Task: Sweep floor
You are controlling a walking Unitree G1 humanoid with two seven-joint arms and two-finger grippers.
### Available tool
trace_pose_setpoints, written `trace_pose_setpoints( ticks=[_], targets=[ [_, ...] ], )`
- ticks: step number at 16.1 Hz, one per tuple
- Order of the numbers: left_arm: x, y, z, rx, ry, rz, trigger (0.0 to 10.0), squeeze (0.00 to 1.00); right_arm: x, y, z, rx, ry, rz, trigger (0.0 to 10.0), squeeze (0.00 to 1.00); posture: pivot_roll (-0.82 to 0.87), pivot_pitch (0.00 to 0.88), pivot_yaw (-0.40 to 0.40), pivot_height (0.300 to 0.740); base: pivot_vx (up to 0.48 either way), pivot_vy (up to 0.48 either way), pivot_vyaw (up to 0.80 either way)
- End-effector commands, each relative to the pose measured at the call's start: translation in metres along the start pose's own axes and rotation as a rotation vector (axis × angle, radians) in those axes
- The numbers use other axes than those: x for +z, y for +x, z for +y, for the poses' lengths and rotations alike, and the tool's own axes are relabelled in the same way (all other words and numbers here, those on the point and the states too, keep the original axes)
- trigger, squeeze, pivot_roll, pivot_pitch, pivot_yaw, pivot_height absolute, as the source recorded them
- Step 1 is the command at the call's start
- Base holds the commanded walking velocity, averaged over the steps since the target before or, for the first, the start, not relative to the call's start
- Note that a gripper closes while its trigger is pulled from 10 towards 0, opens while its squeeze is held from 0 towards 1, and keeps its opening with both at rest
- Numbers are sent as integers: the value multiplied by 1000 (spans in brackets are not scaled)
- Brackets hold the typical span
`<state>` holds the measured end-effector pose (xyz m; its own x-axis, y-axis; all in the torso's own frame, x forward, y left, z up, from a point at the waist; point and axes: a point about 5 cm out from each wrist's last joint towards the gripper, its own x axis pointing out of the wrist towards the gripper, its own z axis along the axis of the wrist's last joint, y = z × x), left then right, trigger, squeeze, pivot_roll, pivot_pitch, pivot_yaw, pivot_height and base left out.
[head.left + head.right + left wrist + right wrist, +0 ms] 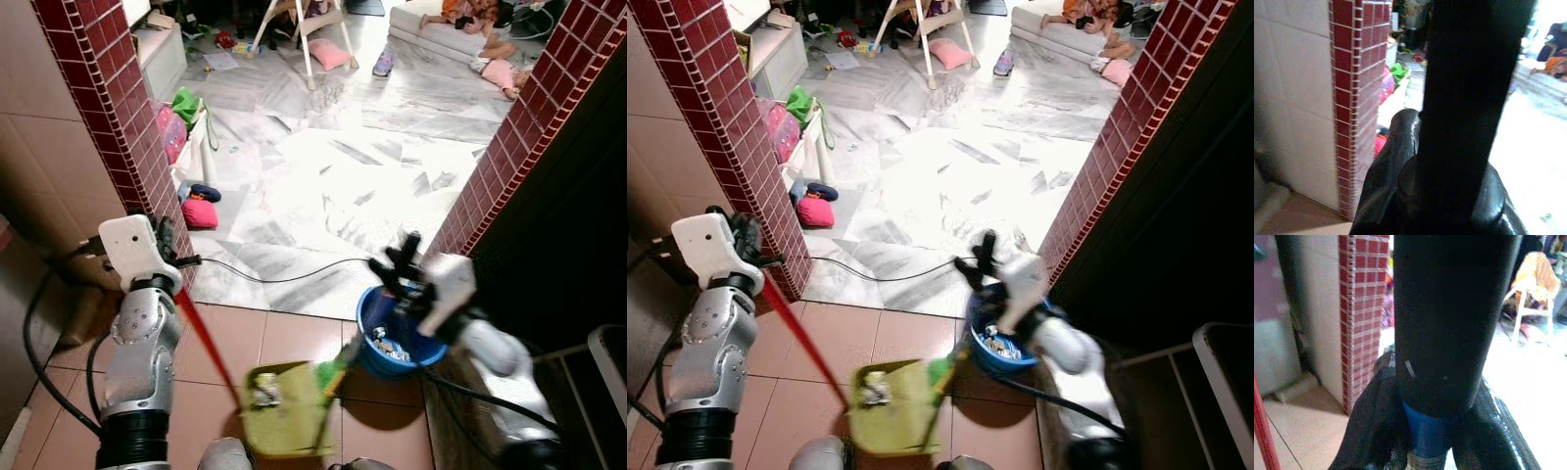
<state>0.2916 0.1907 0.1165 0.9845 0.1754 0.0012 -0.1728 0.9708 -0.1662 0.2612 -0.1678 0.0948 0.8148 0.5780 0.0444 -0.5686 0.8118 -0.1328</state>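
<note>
My left gripper (168, 245) is shut on a red dustpan handle (208, 343), which slants down to a yellow-green dustpan (284, 406) on the terracotta tiles. The dustpan holds a small heap of debris (265, 392). The broom's handle (333, 377) leans up toward my right gripper (400, 266), which is shut on the handle's dark upper end (1449, 323). Just below that gripper stands a blue bucket (377, 318) with litter inside. The broom's head is in view at the dustpan.
Red brick pillars (108, 108) (529, 127) frame a doorway to a marble floor (343, 166). A black cable (274, 277) crosses the threshold. A pink bag (199, 212), toys and a white chair (304, 29) lie beyond. A person (475, 15) lies on a mattress far right.
</note>
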Motion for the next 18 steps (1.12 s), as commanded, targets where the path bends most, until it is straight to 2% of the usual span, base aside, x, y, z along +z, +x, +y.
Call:
trace_pose_setpoints(
  ticks=[1,4,6,8,11,18],
  targets=[
    [14,1,-8,-42,-72,-71,10000,0,6,-5,-9,-17,-29,-6,10000,0,-8,0,-44,740,0,0,0],
    [11,4,-7,-54,-76,-61,10000,0,8,-7,-12,-21,-32,-6,10000,0,-27,0,-46,740,0,0,0],
    [9,5,-8,-84,-84,-43,10000,0,7,-11,-4,51,-29,10,10000,0,-33,0,-46,740,0,0,0],
    [8,5,-9,-116,-90,-23,10000,0,5,-13,1,141,13,40,10000,0,-37,0,-37,740,0,0,0],
    [8,3,-14,-150,-101,-12,10000,0,10,-6,-2,97,10,4,10000,0,-35,0,-26,740,0,0,0],
    [10,5,-22,-204,-56,16,10000,0,10,-2,-2,25,36,-7,10000,0,-35,0,-6,740,0,0,0]
  ],
)
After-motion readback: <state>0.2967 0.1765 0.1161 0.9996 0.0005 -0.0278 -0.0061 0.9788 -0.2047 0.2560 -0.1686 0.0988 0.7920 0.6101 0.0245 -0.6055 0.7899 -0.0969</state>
